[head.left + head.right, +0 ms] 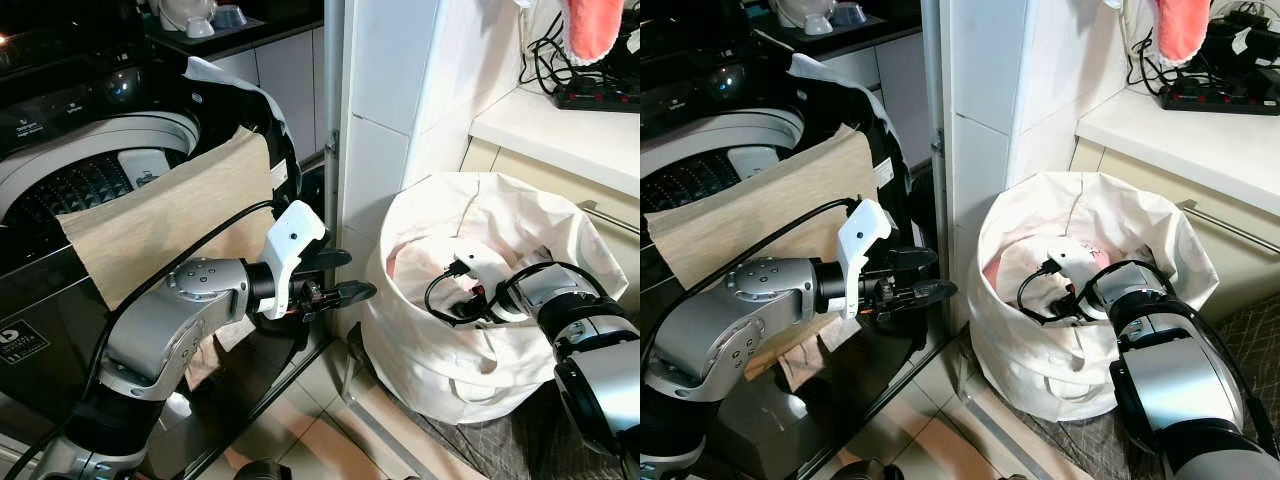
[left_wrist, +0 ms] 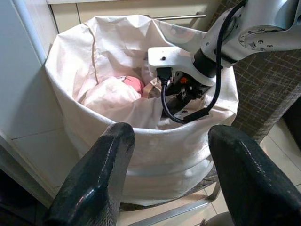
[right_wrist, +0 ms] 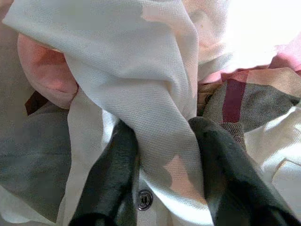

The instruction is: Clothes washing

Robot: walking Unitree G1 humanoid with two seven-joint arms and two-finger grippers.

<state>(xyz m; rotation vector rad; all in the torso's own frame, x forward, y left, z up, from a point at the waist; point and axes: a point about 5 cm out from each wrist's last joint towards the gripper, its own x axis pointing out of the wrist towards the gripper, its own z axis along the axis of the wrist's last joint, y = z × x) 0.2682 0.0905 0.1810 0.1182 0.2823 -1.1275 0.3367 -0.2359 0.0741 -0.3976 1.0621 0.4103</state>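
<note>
Right claw [image 3: 157,165] was down in bag [image 1: 440,370], clenched on white shirt [image 3: 141,94]. Best to squeeze tight, lift slow. Left claw [image 1: 350,275] waited beside washer [image 1: 60,170], released.

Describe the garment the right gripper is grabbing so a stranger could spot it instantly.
Find the white fabric laundry bag on the floor beside the washing machine. Inside it, the right gripper pinches a white shirt. Unlike the pink and plaid pieces nearby, it is plain white, with a small button.
</note>
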